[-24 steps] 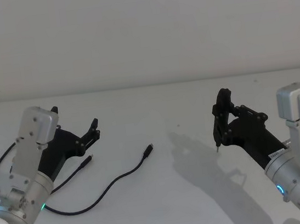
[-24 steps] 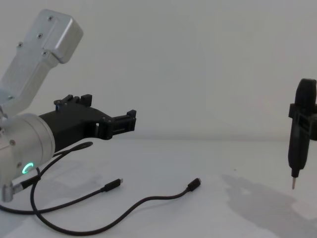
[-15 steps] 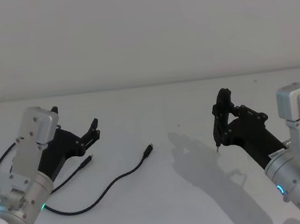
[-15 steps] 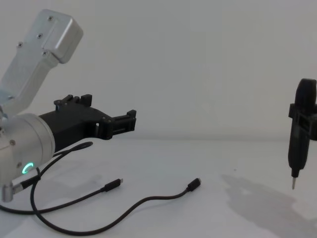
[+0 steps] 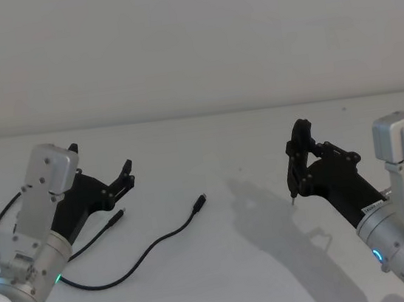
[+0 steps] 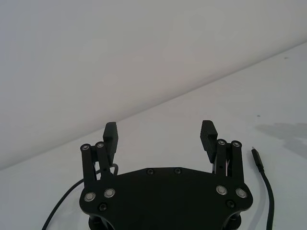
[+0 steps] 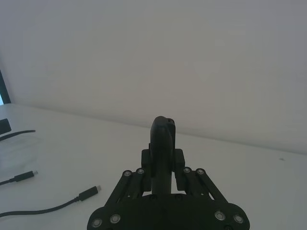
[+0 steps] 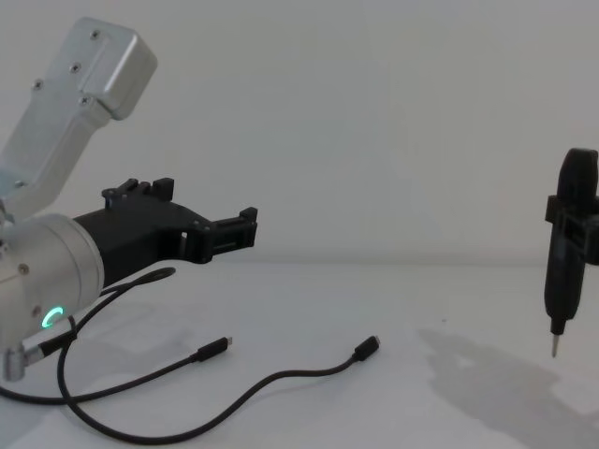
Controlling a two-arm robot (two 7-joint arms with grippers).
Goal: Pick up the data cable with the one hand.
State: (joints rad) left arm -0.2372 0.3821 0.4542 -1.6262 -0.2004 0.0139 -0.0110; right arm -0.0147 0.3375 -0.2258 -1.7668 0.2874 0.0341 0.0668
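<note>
No change over the last second; your left tool still hovers wide open and empty; the data cable lies slack on the counter beneath and just beside it; descent not begun; right tool parked well apart, closed.

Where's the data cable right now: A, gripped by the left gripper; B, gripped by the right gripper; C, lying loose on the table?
C: the data cable lies on the table, and the left gripper is open, holding nothing.
</note>
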